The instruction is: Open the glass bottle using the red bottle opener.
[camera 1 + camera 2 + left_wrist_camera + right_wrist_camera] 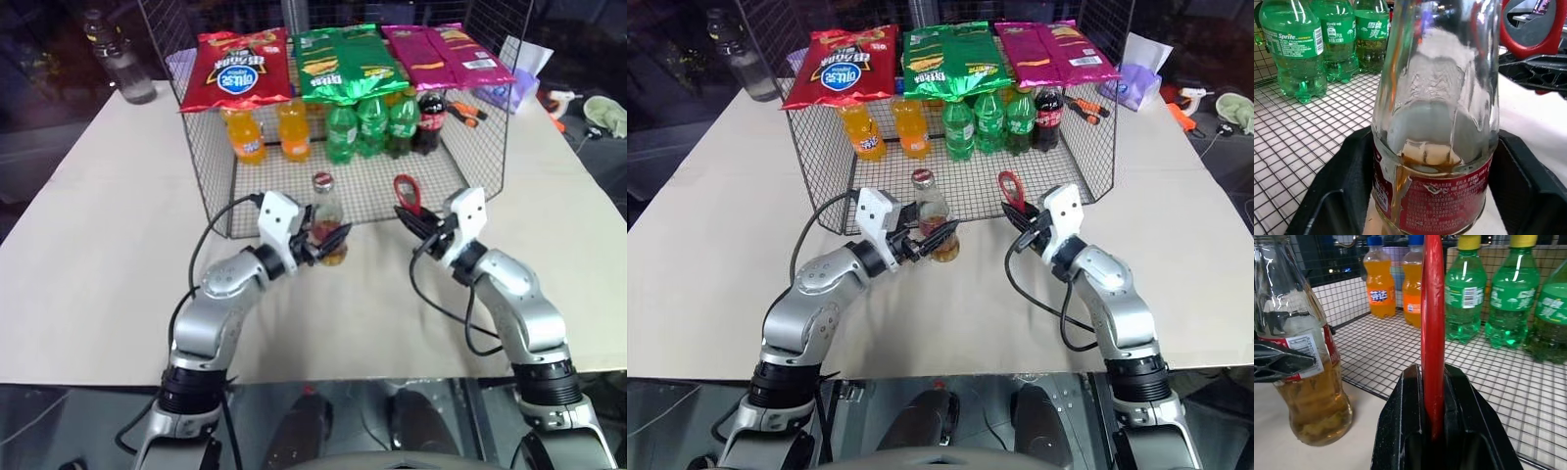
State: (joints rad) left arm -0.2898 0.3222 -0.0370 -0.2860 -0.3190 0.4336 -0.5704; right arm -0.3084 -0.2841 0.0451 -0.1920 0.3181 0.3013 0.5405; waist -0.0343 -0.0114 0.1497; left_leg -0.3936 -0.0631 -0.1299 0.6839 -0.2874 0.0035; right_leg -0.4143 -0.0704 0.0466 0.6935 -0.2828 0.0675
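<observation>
The left gripper (328,241) is probably bracing the small, slippery clear glass bottle (328,223) at its label; the right gripper (416,221) is clenching the stiff flat red bottle opener (407,193) by its handle.

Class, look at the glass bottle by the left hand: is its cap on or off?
On. The glass bottle stands upright with a red cap topping its neck, and the red bottle opener, clamped in the right hand, is apart from it.

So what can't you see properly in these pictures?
- Glass bottle: cap and base cut off by the left wrist view's edges.
- Red bottle opener: edge-on in the right wrist view, handle buried in the right end effector.
- Snack bag lettering: too small in the head views.
</observation>
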